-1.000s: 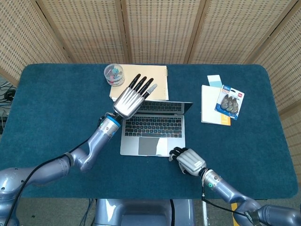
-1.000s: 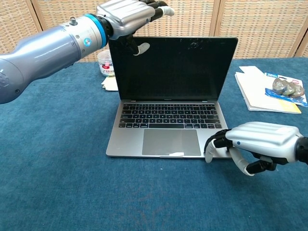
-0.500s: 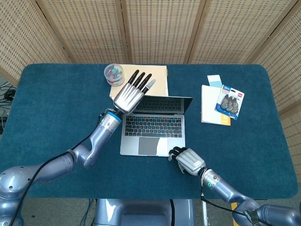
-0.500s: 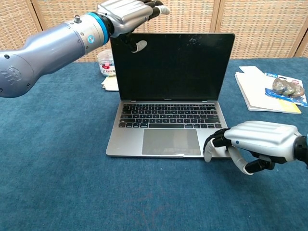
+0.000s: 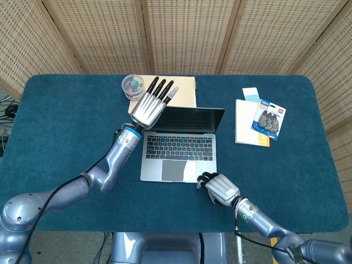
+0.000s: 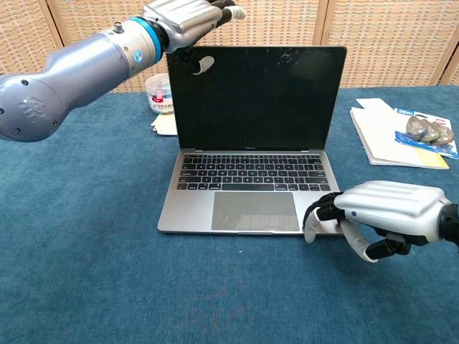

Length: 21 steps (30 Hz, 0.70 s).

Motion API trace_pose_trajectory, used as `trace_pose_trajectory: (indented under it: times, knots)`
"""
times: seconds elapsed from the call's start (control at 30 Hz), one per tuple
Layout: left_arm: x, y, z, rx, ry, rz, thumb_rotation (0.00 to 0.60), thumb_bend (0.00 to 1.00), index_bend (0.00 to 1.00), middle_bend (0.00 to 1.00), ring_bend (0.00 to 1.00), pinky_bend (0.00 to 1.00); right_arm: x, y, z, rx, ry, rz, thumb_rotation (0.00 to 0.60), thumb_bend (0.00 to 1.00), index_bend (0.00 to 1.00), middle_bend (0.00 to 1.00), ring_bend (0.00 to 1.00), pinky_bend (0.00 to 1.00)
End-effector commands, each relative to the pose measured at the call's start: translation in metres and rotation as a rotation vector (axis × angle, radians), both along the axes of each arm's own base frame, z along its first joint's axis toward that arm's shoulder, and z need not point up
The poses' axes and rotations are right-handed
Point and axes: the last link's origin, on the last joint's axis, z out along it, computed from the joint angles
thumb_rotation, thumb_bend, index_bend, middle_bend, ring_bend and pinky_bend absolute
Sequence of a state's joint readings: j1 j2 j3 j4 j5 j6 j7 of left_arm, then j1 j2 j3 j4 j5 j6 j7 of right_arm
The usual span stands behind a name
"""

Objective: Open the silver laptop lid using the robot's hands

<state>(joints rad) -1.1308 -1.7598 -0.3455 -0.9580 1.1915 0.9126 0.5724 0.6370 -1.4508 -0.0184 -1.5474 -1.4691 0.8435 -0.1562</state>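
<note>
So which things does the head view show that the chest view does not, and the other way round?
Only the head view shows the whole notebook behind the laptop, the far table edge, and the left hand from above, with its fingers reaching past the lid's top edge. Only the chest view shows the dark screen face-on and the left thumb on it. Both show the open silver laptop, the right hand at its front right corner, the small clear jar, and the white pad with the packet on it.

Left hand [image 6: 188, 16]: fingertips cut by chest view's top edge. Right hand [image 6: 384, 215]: wrist cut at right edge. Jar [image 6: 158, 93] beyond left hand: contents indistinct.
</note>
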Motion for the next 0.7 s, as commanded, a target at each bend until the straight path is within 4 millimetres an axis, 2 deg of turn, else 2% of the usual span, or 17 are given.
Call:
trace_pose_trajectory:
  times: [0.03,0.13,0.33,0.53,0.6,0.7]
  knots:
    - [0.001,0.0,0.002,0.004,-0.007,-0.005,0.6,0.47,0.0,0.0,0.0,0.0,0.0,0.0,0.0,-0.001,0.0,-0.002,0.6,1.0,0.3,0.2,0.15,0.27]
    - [0.003,-0.003,0.007,-0.016,-0.035,-0.014,0.6,0.44,0.0,0.0,0.0,0.0,0.0,0.0,0.003,-0.008,-0.009,-0.003,0.6,1.0,0.3,0.2,0.15,0.27]
    - [0.004,-0.025,0.03,-0.077,-0.068,-0.094,0.6,0.39,0.0,0.0,0.0,0.0,0.005,0.001,0.016,-0.032,-0.051,-0.002,0.6,1.0,0.3,0.2,0.15,0.27]
    - [-0.004,-0.044,0.056,-0.081,-0.094,-0.123,0.6,0.38,0.0,0.0,0.0,0.0,0.008,0.004,0.04,-0.074,-0.119,-0.01,0.6,1.0,0.3,0.2,0.15,0.27]
    - [-0.01,-0.052,0.068,-0.082,-0.116,-0.118,0.6,0.32,0.0,0.0,0.0,0.0,0.005,0.006,0.057,-0.118,-0.148,-0.013,0.6,1.0,0.3,0.2,0.15,0.27]
    - [-0.023,-0.066,0.084,-0.085,-0.149,-0.074,0.6,0.12,0.0,0.0,0.0,0.0,-0.004,0.009,0.083,-0.204,-0.183,-0.024,0.6,1.0,0.29,0.2,0.15,0.27]
